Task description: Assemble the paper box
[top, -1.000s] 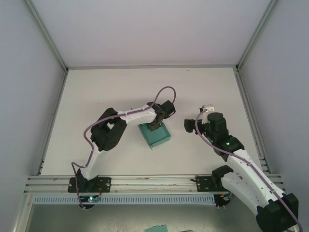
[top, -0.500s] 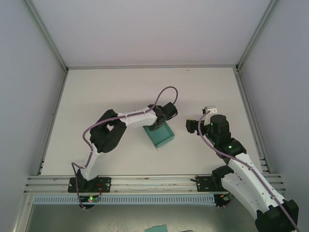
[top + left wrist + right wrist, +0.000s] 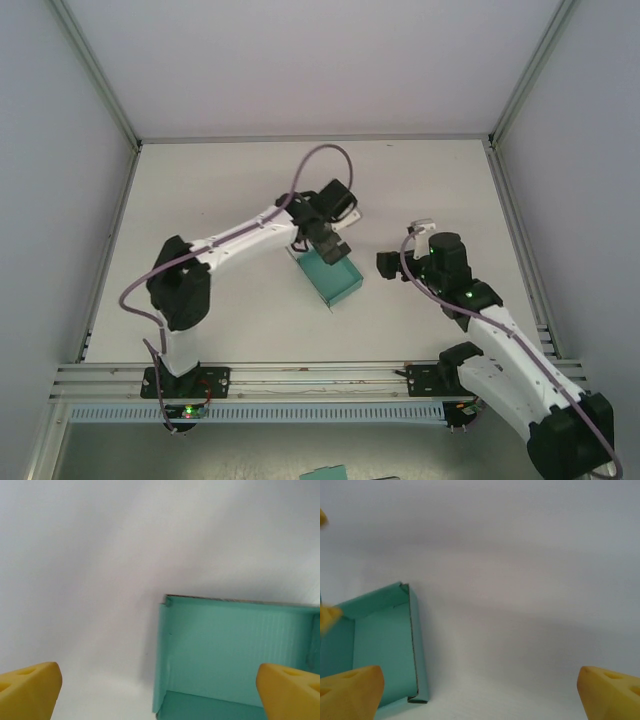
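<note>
1. While its jaws stand spread wide with nothing pinched between them, the left gripper (image 3: 329,244) hangs over the far edge of the teal-green open-topped card box (image 3: 333,279), which sits upright on the white tabletop (image 3: 220,180).
2. From the left wrist camera, the box (image 3: 235,655) lies below and ahead. It is shifted toward the right-hand yellow fingertip (image 3: 290,690), and the other fingertip sits over bare table to the box's left. Whether either fingertip touches the card cannot be told.
3. Just right of the box and apart from it, the right gripper (image 3: 390,264) is likewise spread and holds nothing. From its own wrist camera the box (image 3: 380,645) sits low and to the left, beside that gripper's left fingertip, with bare table across the rest of the gap.
4. Thin walls stand upright around the box's flat floor, and its top is open.
5. Bare tabletop surrounds the box on every side, widest behind it toward the far wall and to its left. The aluminium rail (image 3: 300,375) along the near edge lies well apart from the box.
</note>
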Robot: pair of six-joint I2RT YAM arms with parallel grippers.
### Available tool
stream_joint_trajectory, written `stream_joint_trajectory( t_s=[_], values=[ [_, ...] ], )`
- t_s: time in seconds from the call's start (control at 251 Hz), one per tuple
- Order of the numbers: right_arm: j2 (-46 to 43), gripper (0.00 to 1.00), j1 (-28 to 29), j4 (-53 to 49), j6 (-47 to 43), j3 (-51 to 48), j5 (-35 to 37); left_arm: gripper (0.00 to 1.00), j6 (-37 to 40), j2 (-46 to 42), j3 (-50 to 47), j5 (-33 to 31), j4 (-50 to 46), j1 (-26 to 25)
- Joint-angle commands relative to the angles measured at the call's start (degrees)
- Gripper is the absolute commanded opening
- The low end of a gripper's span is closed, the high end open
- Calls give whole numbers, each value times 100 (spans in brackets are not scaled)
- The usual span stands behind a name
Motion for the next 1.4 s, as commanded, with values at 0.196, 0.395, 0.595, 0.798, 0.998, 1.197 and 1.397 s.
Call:
stream_joint_trajectory(
  t_s=[0.196,0.395,0.595,0.798,0.998,1.197,1.397],
  values=[
    [3504,99,261,-964,-6208,2969,-3266,100,-2080,-2989,-1716,-606,661,1282],
    [6586,98,790,-4695,-8837,6708,-3096,100,-3307,-3780,-3107,-633,70,2209],
    [8306,95,1246,-5996,-9124,9058,-2158,100,-3403,-4716,-4105,-278,330,2542],
    [9171,90,1371,-6936,-9196,10219,-2002,100,-3462,-5333,-4446,-388,262,2571],
    [9135,85,1508,-6134,-8713,9443,-1363,100,-3523,-5395,-4469,-744,323,2575],
    [8509,46,1499,-4701,-8038,8208,-820,100,-3426,-5232,-4199,-963,219,2585],
    [7448,15,1519,-2820,-6369,6814,-934,100,-3303,-5222,-3867,-1057,293,2580]
  ],
)
